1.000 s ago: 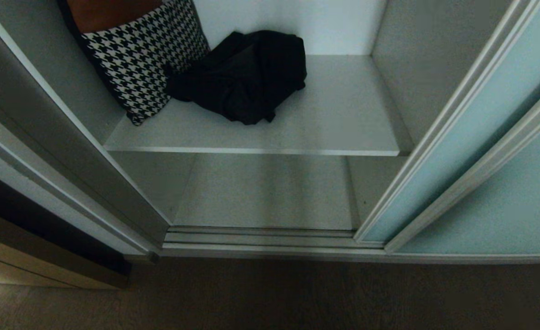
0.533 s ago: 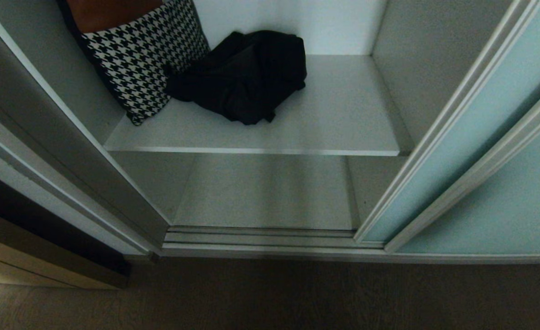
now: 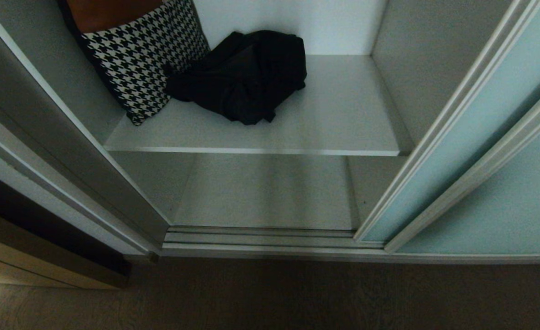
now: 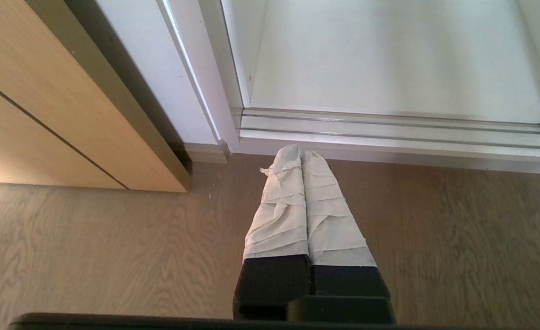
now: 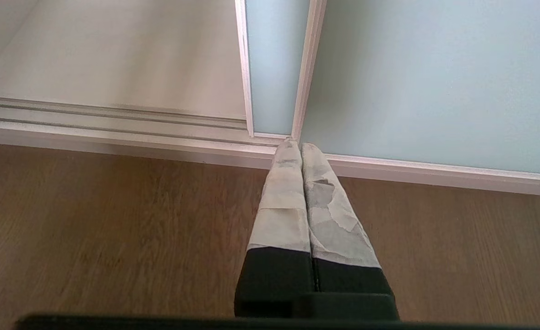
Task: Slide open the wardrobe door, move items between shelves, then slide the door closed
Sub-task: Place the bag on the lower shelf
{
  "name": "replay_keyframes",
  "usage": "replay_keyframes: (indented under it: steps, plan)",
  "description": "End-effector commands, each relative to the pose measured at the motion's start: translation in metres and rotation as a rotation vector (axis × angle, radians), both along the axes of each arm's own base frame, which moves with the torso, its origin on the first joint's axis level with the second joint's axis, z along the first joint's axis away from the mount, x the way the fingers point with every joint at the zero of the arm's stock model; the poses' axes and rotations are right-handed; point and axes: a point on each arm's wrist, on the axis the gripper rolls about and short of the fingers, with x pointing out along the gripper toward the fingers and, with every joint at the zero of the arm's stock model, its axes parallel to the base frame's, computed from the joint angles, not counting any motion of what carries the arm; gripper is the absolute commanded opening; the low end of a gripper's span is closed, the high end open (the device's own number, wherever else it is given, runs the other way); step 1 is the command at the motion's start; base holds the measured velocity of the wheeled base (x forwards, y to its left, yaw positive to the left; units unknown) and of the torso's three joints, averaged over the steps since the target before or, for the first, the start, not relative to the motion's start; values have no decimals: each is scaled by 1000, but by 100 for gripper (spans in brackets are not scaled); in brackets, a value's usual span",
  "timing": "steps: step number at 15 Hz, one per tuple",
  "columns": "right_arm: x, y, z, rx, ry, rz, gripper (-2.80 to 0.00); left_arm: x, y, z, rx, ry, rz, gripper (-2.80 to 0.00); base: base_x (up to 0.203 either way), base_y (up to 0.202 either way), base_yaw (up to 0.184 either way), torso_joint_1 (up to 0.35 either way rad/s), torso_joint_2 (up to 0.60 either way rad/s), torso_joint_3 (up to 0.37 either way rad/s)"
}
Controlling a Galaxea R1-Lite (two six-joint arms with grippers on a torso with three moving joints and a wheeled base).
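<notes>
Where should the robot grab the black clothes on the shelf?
Probably the raised crumpled bunch at the middle of the black garment, coming straight in from the open front. The houndstooth cushion crowds its left side, and it lies loose on the shelf.

- Sliding wardrobe door (image 3: 439, 151) stands pushed to the right, wardrobe open.
- Garment (image 3: 244, 75) lies on upper shelf (image 3: 324, 123), rear centre.
- Cushion (image 3: 144, 59) leans left of garment, touching it.
- Lower shelf (image 3: 265, 192) sits beneath.

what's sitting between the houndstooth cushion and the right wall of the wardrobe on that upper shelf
In the head view, a crumpled black garment lies against the cushion; from it to the right wall the shelf is bare.
</notes>
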Motion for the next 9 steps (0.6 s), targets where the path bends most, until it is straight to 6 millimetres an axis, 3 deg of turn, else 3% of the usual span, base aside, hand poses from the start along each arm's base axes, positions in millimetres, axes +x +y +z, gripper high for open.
replay_keyframes:
  steps: [1, 5, 9]
  plan:
    - [0, 0, 0, -1, -4, 1, -280, 0, 0, 0, 1, 1, 2, -280, 0, 0, 0, 0, 0, 0]
    - [0, 0, 0, 1, -4, 1, -280, 0, 0, 0, 0, 1, 1, -280, 0, 0, 0, -1, 0, -17]
    - [0, 0, 0, 1, -4, 1, -280, 0, 0, 0, 0, 1, 0, -280, 0, 0, 0, 2, 3, -161]
